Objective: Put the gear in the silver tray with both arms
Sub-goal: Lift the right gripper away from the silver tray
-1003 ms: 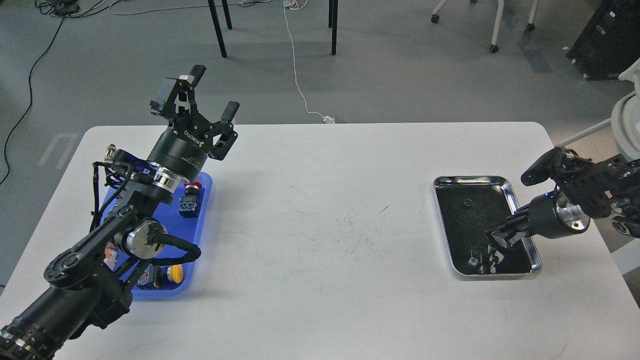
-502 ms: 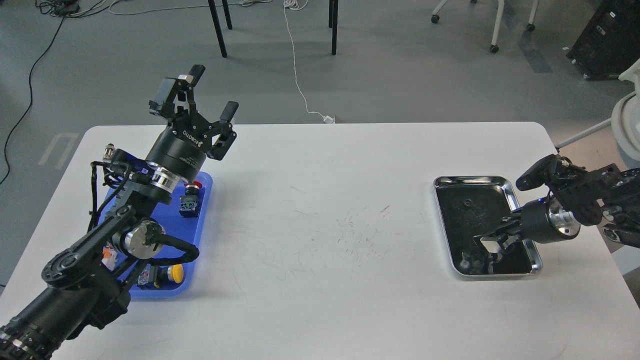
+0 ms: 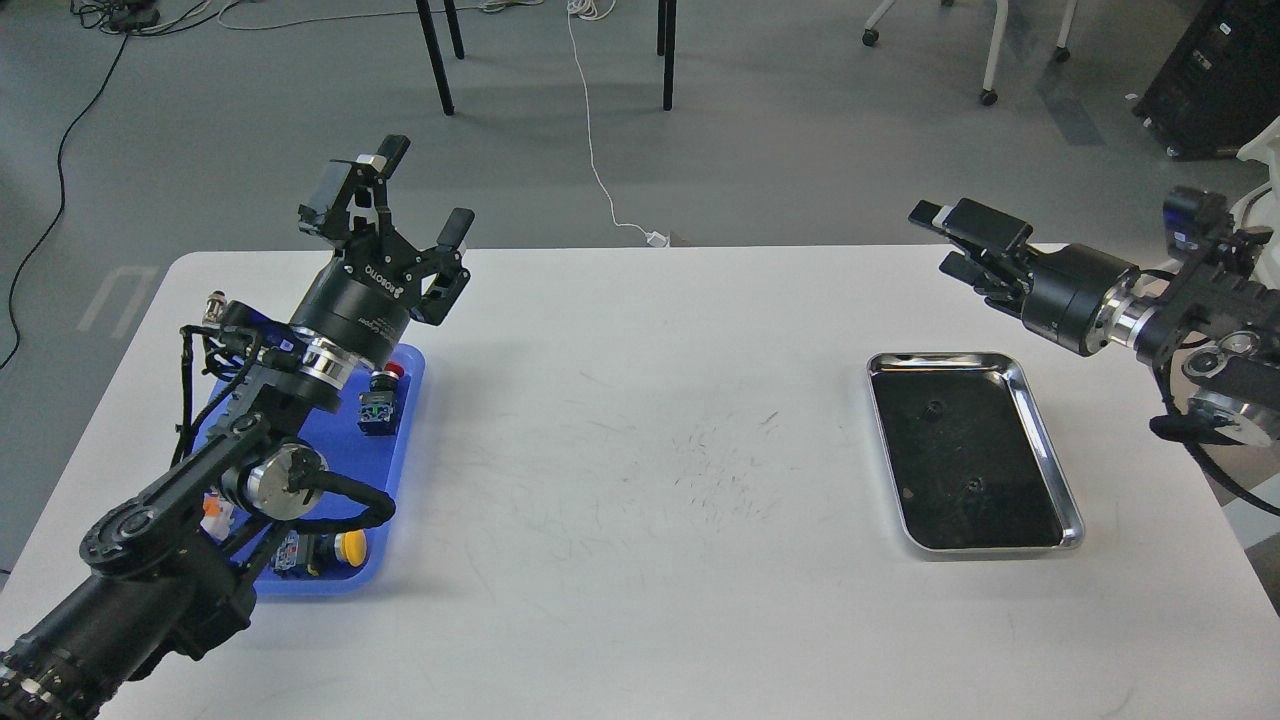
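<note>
Head view. The silver tray lay on the right half of the white table, its long axis running from the far edge toward the robot, slightly slanted to the right at the near end. Two small dark gear-like pieces rested on its dark bottom, one near the far end and one toward the near end; they were too small to identify with certainty. The right tool hung above the table's far right edge, beyond and to the right of the tray, apart from it, fingers pointing left with a narrow gap between them and nothing visible in it. The left tool stood raised above the blue tray at the table's left side, fingers spread wide and empty, pointing up and away. The silver tray therefore lay well to the right of the left tool, across the bare middle of the table, and much nearer the right arm. By this layout, the blue tray's parts lay directly under the left arm.
</note>
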Controlling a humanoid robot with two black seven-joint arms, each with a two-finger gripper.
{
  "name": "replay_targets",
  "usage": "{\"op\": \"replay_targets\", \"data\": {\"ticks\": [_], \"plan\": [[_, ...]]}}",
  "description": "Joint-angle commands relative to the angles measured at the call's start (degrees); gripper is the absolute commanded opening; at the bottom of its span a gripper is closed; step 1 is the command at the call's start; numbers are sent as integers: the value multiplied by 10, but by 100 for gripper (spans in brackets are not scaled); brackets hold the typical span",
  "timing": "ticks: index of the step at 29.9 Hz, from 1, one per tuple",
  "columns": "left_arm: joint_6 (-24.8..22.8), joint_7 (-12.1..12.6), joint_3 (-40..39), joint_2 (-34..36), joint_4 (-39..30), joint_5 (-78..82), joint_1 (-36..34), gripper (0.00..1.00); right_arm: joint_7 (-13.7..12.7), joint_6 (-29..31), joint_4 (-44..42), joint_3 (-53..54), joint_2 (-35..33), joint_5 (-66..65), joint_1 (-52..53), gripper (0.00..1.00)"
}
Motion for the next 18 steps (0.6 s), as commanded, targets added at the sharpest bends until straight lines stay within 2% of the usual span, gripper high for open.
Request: {"op": "replay_targets", "data": {"ticks": [1,4,10,18], "plan": [[-6,0,12,5,2,0,3,98,0,-1,20,92,21,129,-65,99],[-6,54,9,-5,5,-1,23,98,0,-3,25,181,54,199,-123,99],[-3,61,-25,-47,7,-1,70,98,0,-60,25,284,119,207,-214,99],[-7,62,-42,-52,6,-1,87,98,0,-67,84,292,109,196,-246,99]]}}
